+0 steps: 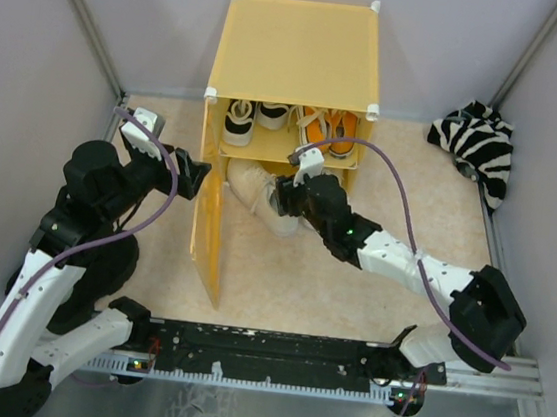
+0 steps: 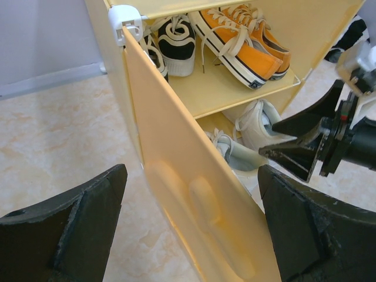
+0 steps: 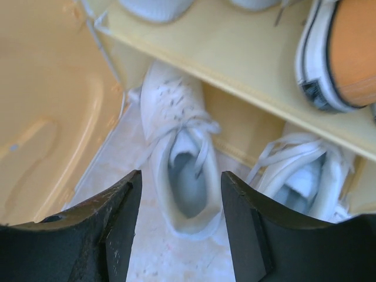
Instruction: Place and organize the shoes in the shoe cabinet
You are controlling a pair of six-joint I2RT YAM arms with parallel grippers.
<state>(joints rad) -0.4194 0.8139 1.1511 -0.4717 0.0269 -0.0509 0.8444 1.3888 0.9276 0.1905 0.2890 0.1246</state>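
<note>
The yellow-orange shoe cabinet [image 1: 296,55] stands at the back with its door [image 1: 205,251] swung open toward me. On the inner shelf [image 3: 235,64] sit the black pair [image 1: 240,122] and the orange pair [image 1: 328,130]. Two off-white shoes lie below the shelf, one [image 3: 181,170] pointing into the cabinet with its heel on the floor, the other [image 3: 305,176] further right. My right gripper [image 3: 181,229] hangs open just above the first shoe's heel, fingers apart from it. My left gripper [image 2: 194,229] is open, with the door [image 2: 200,200] showing between its fingers.
A zebra-striped fabric bundle [image 1: 479,146] lies at the back right corner. Grey walls close in both sides. The black mounting rail [image 1: 272,354] runs along the near edge. The open door splits the floor between the two arms.
</note>
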